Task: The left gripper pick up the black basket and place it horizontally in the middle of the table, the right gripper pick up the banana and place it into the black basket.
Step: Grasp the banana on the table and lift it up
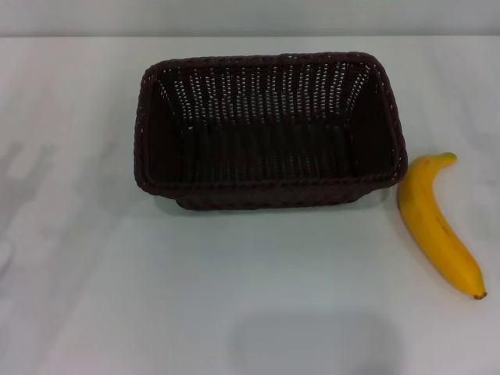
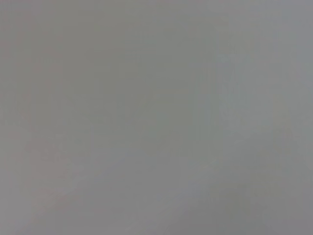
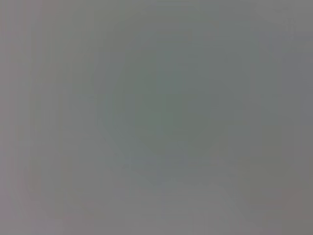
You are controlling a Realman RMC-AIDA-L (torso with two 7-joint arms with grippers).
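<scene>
I see a plain white tabletop [image 1: 234,312] filling nearly all my head view; beyond its far edge runs a pale grey wall strip [image 1: 250,17]; light is soft, with faint shadows toward the tabletop's near edge; both wrist views show only featureless grey.

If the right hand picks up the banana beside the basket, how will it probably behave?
The banana lies flat on the table, curved, so it will probably pivot rather than roll if nudged. Its smooth skin may slip, and it looks ripe, so a hard squeeze might bruise it. It seems stiff enough not to droop.
</scene>
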